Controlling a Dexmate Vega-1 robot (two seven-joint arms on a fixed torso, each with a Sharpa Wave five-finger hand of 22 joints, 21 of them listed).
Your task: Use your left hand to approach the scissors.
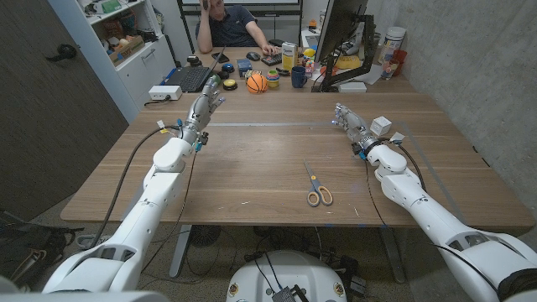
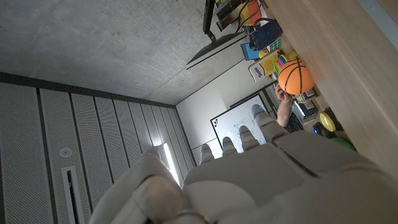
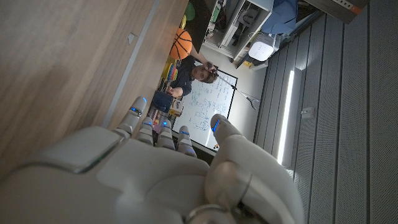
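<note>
In the upper left of the head view, the robot's white left hand [image 1: 205, 101] is out over the brown wooden tabletop [image 1: 252, 159], at the end of its long white arm. Its fingers [image 1: 213, 88] reach toward the far side of the tabletop and hold nothing, and they look a little apart. In the left wrist view the same hand [image 2: 249, 180] shows from behind, with the fingers [image 2: 245, 137] side by side and small gaps between them. Past the far end of the tabletop sits a small orange basketball [image 1: 258, 82], next to a dark blue mug [image 1: 299, 77] and a black laptop [image 1: 190, 79]. A person in a dark shirt [image 1: 231, 25] sits behind them. Lower down, a bit right of the middle, lie the scissors with yellow handles and a blue middle part [image 1: 316, 186]. They lie flat near the front edge, with the blades pointing away from the robot. They are well apart from both hands. On the right, the white right hand [image 1: 348, 119] holds nothing, and its fingers [image 3: 138, 115] are a little apart. A small white box [image 1: 381, 126] sits just beside this hand.
</note>
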